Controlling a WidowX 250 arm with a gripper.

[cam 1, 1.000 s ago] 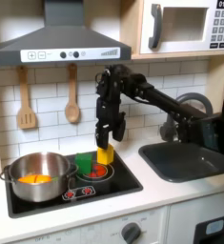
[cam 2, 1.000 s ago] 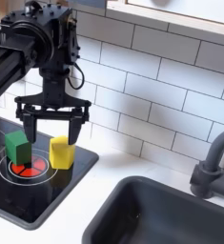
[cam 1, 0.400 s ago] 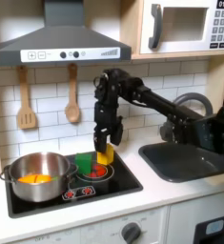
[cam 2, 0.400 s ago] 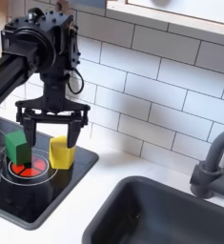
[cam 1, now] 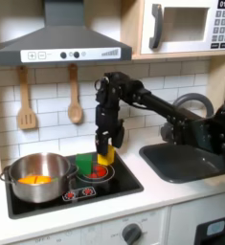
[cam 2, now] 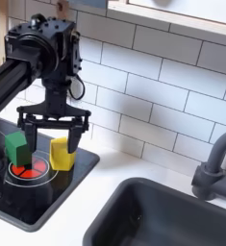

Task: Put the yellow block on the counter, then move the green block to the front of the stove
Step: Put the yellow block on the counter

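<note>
In the first exterior view the end effector (cam 1: 105, 144) hangs from the dark arm straight over the yellow block (cam 1: 104, 156), which stands on the back right part of the stove (cam 1: 80, 191), with the green block (cam 1: 86, 163) just beside it toward the first exterior view's left and the steel pot (cam 1: 39, 177) further left again. From this side the fingers and the block overlap, so I cannot tell here whether they touch it. The desk (cam 1: 162, 196) lies to the first exterior view's right, around the dark sink (cam 1: 191, 161), so the carry would run rightward off the black panel. In the second exterior view the relation is clearer: the end effector (cam 2: 55, 126) is spread open, its left fingertip well clear and its right one over the right part of the yellow block (cam 2: 60, 154), whose top sits just below them, slightly toward the second exterior view's right of centre. The block stands upright, its long axis vertical, near the right edge of the stove (cam 2: 33, 197). The green block (cam 2: 17, 150) stands apart from it on the second exterior view's left, close to the left fingertip. The move, I judge, is to line up over the yellow block, then a short straight descent, then closing.
</note>
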